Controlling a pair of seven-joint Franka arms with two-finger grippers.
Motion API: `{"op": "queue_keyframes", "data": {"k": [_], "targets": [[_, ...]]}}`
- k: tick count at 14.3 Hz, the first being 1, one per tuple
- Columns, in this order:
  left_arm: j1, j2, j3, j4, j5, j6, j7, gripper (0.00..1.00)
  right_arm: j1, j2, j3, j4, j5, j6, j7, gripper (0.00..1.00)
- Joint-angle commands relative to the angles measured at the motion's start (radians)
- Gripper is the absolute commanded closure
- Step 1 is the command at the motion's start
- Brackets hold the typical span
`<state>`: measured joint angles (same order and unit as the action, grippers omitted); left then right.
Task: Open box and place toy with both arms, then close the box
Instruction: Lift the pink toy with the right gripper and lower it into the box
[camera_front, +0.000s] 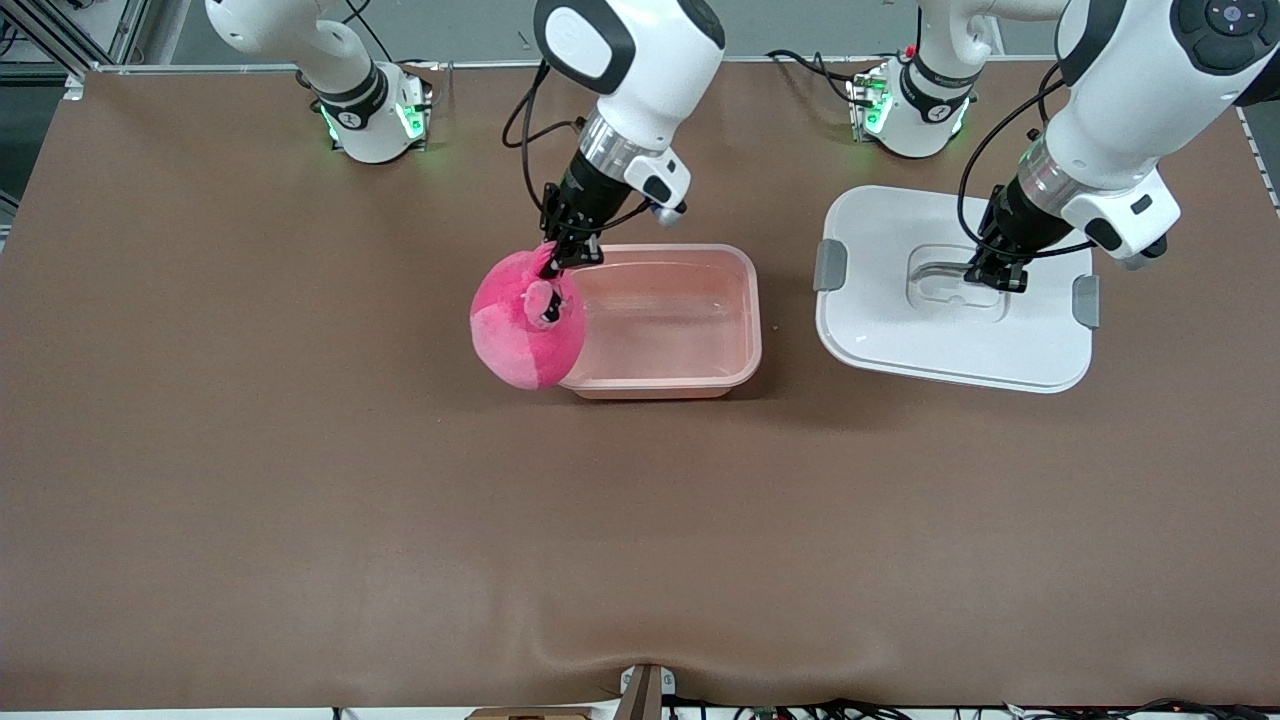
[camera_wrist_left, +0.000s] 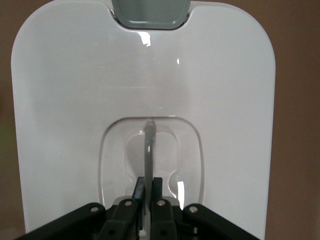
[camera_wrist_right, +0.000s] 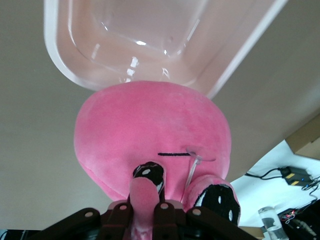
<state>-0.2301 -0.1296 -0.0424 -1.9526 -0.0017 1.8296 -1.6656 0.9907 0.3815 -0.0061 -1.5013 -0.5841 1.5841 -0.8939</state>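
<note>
Right claw, as I saw it from the front camera, was clamped on the toy by the pink flap above its eyes, holding it over the rim of the open box at the end toward the right arm. My left claw sat down in the recessed centre of the lid, which hung flat above the tabletop toward the left arm's end, well apart from the box, grey clips at both ends.

From the left wrist camera, I saw the left claw pinched shut on the thin grey handle standing upright in the lid's recess.

From the right wrist camera, I saw the right claw squeezed tight on that flap, the toy hanging with its grumpy face toward the lens and the box rim just past it.
</note>
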Motion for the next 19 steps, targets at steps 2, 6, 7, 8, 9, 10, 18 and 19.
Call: {"op": "queue_keyframes", "data": {"k": [2,6,7,8,9,10,18,19], "targets": [[0.023,-0.008,-0.005,-0.005,-0.018,-0.007,0.037,1.00,0.060,0.031,-0.011,0.038,0.020,-0.032,-0.010,1.00],[0.026,-0.008,-0.004,-0.005,-0.029,-0.009,0.040,1.00,0.071,0.033,-0.011,0.041,0.021,-0.042,-0.010,0.00],[0.026,-0.008,-0.005,-0.005,-0.029,-0.007,0.043,1.00,0.071,0.028,-0.011,0.058,0.029,-0.065,-0.010,0.00],[0.026,-0.008,-0.005,-0.005,-0.031,-0.009,0.047,1.00,0.071,0.027,-0.011,0.088,0.044,-0.090,-0.010,0.00],[0.026,-0.008,-0.005,-0.005,-0.031,-0.009,0.050,1.00,0.068,0.023,-0.012,0.117,0.064,-0.117,-0.011,0.00],[0.026,-0.008,-0.004,-0.005,-0.031,-0.007,0.050,1.00,0.063,0.020,-0.014,0.136,0.076,-0.137,-0.010,0.00],[0.025,-0.008,-0.005,-0.009,-0.031,-0.007,0.050,1.00,-0.078,-0.023,-0.028,0.130,0.144,-0.147,0.524,0.00],[0.023,-0.007,-0.007,-0.009,-0.034,-0.007,0.049,1.00,-0.121,-0.023,-0.026,0.130,0.145,-0.141,0.553,0.00]]}}
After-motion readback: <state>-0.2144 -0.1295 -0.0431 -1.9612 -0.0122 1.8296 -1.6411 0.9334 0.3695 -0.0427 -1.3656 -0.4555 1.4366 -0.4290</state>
